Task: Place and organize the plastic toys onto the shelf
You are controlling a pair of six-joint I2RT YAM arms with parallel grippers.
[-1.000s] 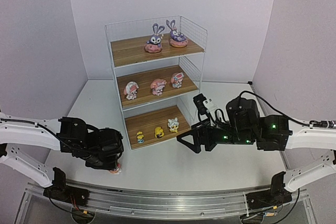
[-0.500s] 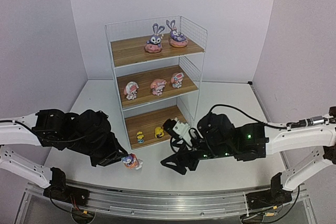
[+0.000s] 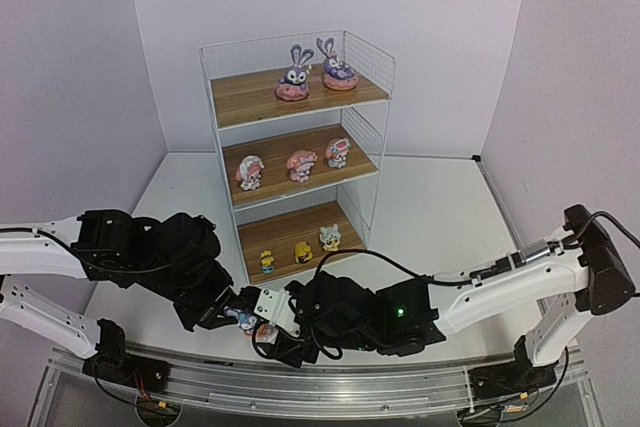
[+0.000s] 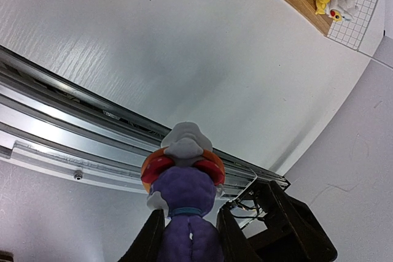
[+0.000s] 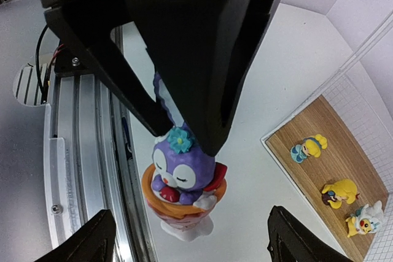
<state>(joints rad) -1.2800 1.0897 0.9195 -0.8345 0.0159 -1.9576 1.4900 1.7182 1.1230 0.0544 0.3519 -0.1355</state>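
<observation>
My left gripper is shut on the ears of a purple bunny with an orange-pink donut base, held above the table near the front rail. In the left wrist view the bunny sits between my fingers. My right gripper stands open, its fingertips wide on either side of the bunny without touching it. The shelf carries two bunnies on top, three pink hatted figures in the middle and three small ones at the bottom.
An aluminium rail runs along the near table edge, right under both grippers. The right arm stretches across the front of the table from the right. The shelf's bottom board lies a short way beyond the grippers.
The left gripper lifted the bunny off the table and turned it rightwards. The right arm swept left across the table front until its open gripper met the bunny.
</observation>
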